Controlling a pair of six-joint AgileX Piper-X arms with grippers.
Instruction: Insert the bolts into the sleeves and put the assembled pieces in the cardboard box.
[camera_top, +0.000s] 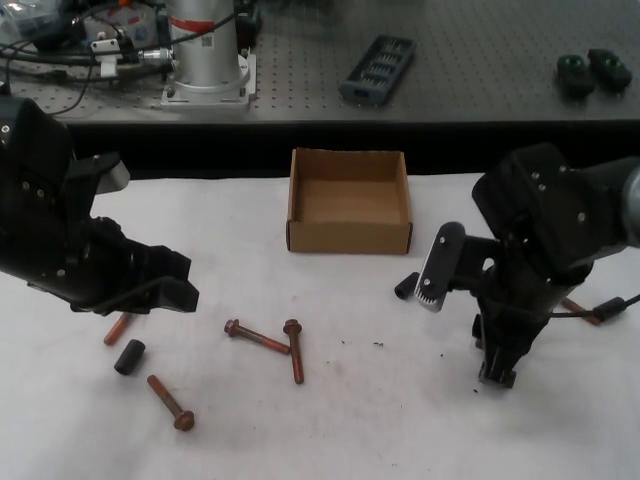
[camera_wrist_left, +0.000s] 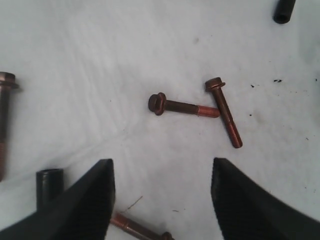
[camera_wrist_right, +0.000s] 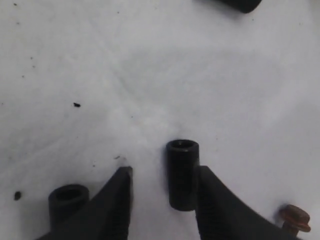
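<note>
Two copper bolts (camera_wrist_left: 182, 106) (camera_wrist_left: 224, 112) lie touching on the white cloth just beyond my left gripper (camera_wrist_left: 162, 162), which hovers open and holds nothing. Beside one of its fingers lies a black sleeve (camera_wrist_left: 48, 185), with further bolts (camera_wrist_left: 5, 125) (camera_wrist_left: 140, 229) close by. My right gripper (camera_wrist_right: 162, 172) points down at the cloth, open around a flat-lying black sleeve (camera_wrist_right: 182, 172) that rests against one finger (camera_wrist_right: 225, 210). A second sleeve (camera_wrist_right: 67, 202) lies outside the other finger. The cardboard box (camera_top: 350, 215) sits open at the middle back.
Another sleeve (camera_top: 407, 287) lies left of the right arm, and a bolt (camera_top: 580, 310) lies behind that arm. The cloth's far edge meets a dark perforated bench with a metal column (camera_top: 205, 50) and a black tray (camera_top: 377, 68).
</note>
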